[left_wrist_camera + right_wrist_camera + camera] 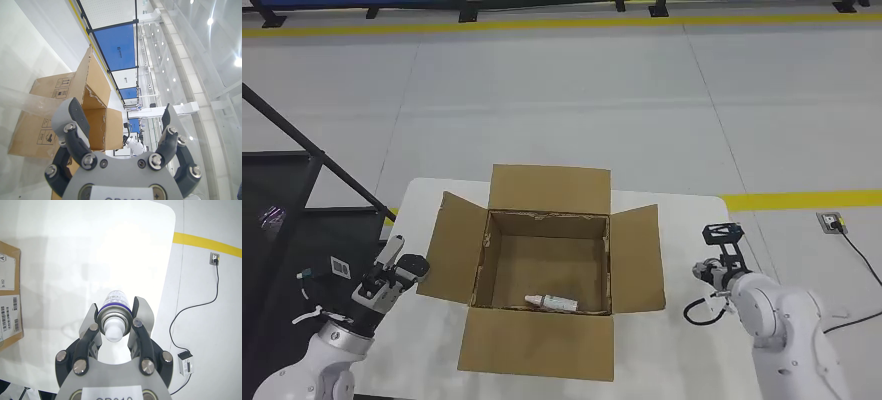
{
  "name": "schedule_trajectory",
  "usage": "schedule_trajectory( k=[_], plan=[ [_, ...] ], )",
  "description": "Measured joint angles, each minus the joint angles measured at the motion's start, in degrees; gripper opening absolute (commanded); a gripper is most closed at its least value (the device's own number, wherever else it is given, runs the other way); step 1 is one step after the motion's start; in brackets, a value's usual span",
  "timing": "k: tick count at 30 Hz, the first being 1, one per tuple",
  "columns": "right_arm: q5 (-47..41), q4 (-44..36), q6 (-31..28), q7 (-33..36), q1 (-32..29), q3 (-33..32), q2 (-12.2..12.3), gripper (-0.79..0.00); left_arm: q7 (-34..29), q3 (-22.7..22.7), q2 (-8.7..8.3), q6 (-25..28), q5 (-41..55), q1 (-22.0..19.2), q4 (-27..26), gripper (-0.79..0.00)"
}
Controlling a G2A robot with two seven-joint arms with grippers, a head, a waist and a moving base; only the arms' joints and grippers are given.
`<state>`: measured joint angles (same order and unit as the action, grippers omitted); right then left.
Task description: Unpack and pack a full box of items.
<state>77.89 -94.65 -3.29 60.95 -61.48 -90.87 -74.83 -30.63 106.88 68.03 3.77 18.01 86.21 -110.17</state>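
Tabletop (94, 256) is carrying the box (542, 345); right gripper (115, 305) is clamping a rigid, likely slick spray can (116, 300) below its cap, left gripper (122, 106) hanging open.

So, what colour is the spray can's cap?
White cap on the spray can, clearest in right wrist view.

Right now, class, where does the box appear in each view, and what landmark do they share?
Top: box mid-table, flaps open.
Left wrist: box just beyond the open left end effector.
Right wrist: box, one labelled flap, beside the right end effector gripping a can.
Shared landmark: the white table under it.
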Motion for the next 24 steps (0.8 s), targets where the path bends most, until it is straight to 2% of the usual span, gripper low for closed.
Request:
schedule_trajectory(
  k=[5,6,10,14,17,21,24],
  plan=[
    [-1.2,2.8,-0.2,-0.9,0.5,0.1,0.1,-0.785,0.0,0.0,0.00,0.0,0.0,0.0,0.0,0.000],
    [-1.4,3.2,-0.3,-0.9,0.6,0.2,0.2,-0.705,0.0,0.0,0.00,0.0,0.0,0.0,0.0,0.000],
    [-2.1,4.9,-0.4,-0.8,1.1,0.4,0.3,-0.520,0.0,0.0,0.00,0.0,0.0,0.0,0.0,0.000],
    [-2.1,5.8,-0.2,-0.5,1.5,1.0,0.4,-0.419,0.0,0.0,0.00,0.0,0.0,0.0,0.0,0.000],
    [-2.2,6.0,0.0,-0.6,1.5,1.2,0.5,-0.394,0.0,0.0,0.00,0.0,0.0,0.0,0.0,0.000],
    [-2.2,6.0,0.2,-0.5,1.6,1.7,0.6,-0.055,0.0,0.0,0.00,0.0,0.0,0.0,0.0,0.000],
    [-2.5,5.5,0.5,-0.3,1.7,1.8,0.7,0.000,0.0,0.0,0.00,0.0,0.0,0.0,0.0,0.000]
  ],
)
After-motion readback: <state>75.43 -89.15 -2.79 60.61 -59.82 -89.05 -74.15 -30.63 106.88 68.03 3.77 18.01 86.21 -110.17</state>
